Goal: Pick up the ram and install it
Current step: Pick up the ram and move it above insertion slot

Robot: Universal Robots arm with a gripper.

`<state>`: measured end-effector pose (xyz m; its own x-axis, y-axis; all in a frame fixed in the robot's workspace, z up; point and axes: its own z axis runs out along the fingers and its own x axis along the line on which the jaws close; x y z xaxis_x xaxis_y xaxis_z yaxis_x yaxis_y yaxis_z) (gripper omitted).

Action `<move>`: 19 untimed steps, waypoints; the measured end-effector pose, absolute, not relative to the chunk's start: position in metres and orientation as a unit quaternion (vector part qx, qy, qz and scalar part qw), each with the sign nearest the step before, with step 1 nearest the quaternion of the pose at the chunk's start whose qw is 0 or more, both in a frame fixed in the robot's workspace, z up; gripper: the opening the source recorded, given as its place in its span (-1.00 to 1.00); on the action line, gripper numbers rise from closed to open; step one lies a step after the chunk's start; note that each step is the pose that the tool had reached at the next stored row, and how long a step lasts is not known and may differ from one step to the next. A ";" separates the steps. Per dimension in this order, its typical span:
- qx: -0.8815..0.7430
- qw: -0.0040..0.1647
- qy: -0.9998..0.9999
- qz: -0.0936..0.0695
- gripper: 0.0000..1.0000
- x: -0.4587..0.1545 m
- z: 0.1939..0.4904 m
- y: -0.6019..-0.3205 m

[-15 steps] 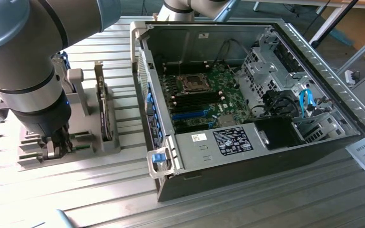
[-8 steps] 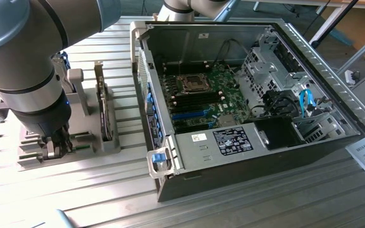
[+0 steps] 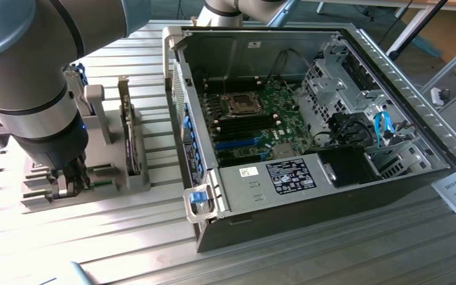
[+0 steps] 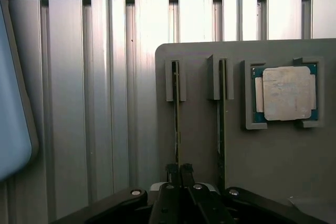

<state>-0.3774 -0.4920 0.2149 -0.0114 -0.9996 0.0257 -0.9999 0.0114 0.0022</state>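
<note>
- Presently the gripper [image 4: 178, 171] is seen clenched on the ram [image 4: 176, 114], which is stood on edge in a slot of the grey holder [image 4: 273, 161].
- A second stick [image 4: 221, 124] is slotted just beside it, and a processor [image 4: 286, 94] is seated in the same holder.
- In the exterior view, the holder is placed on the tabletop [image 3: 117, 237] at nine o'clock of the open computer case [image 3: 291, 196].

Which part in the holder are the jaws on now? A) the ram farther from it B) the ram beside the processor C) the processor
A: the jaws are shut on the ram in the slot farther from the processor.
</note>
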 end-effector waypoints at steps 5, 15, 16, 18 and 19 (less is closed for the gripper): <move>0.703 0.010 -0.711 0.008 -0.76 -0.377 0.219 -0.492; 0.703 0.010 -0.711 0.008 -0.76 -0.377 0.239 -0.492; 0.703 0.010 -0.711 0.008 -0.76 -0.377 0.241 -0.492; 0.703 0.010 -0.711 0.008 -0.76 -0.377 0.247 -0.492; 0.703 0.010 -0.711 0.008 -0.76 -0.377 0.248 -0.492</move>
